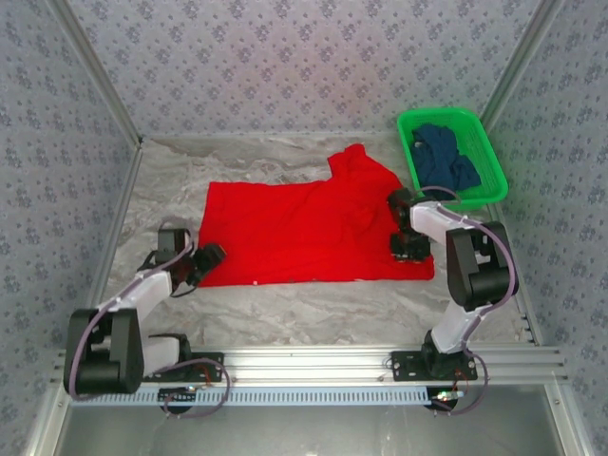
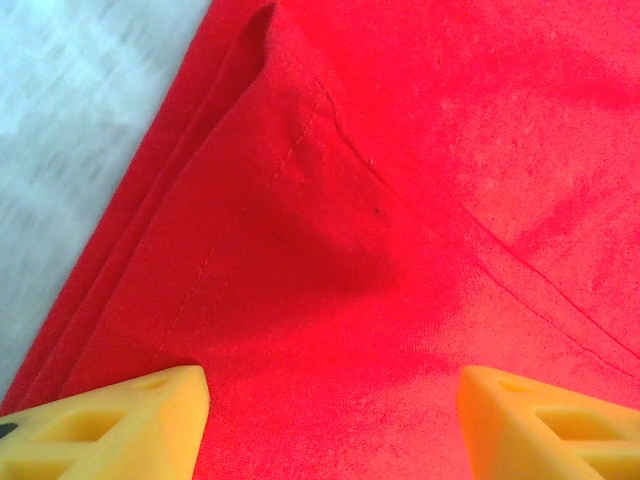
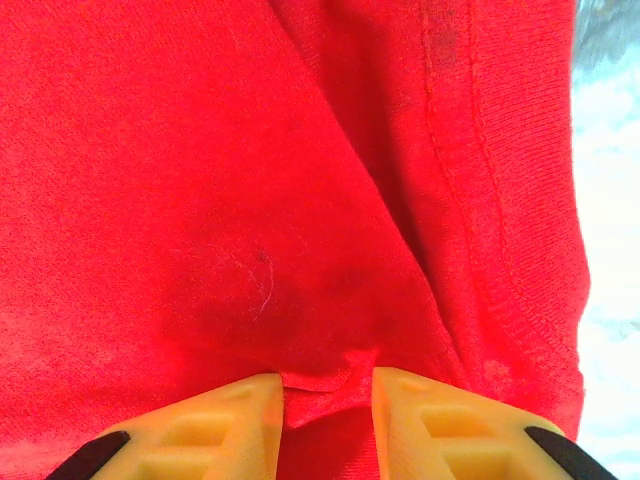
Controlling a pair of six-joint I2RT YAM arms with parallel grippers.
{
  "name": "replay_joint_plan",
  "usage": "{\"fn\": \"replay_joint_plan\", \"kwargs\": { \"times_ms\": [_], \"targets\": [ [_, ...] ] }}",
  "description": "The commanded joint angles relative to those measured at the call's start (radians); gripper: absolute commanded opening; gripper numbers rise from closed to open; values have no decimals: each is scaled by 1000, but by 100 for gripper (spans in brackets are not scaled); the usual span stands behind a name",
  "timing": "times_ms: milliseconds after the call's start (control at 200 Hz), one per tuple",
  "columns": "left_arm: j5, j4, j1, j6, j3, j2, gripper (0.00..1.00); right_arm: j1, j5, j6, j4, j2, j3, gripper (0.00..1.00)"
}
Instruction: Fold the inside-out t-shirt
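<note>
T-shirt [image 1: 304, 228], bright red, lies spread flat on the surface [image 1: 313, 309] just beside the green basket [image 1: 439, 114], which holds a dark blue garment [image 1: 446, 160]. Right hand [image 3: 325, 385], fingers partly open, is over the red cloth at the end nearest the basket. Left hand [image 2: 330, 390], fingers spread apart, is over the corner farthest from the basket.

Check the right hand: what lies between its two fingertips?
Only an open gap lies between the right hand's yellow fingertips, with the red t-shirt beneath; the right wrist view shows it.
</note>
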Motion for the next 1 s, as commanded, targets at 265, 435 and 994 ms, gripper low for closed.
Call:
{"fn": "replay_joint_plan", "kwargs": {
  "times_ms": [265,435,994],
  "targets": [
    [-22,-338,-2,-84,-86,-300,67,68,40,127,-161,-201,-114,35],
    [-57,-232,-1,-25,78,-177,69,62,-100,36,31,-230,-29,39],
    [-32,25,-7,22,412,371,68,-26,-166,-14,25,175,188,31]
  ]
}}
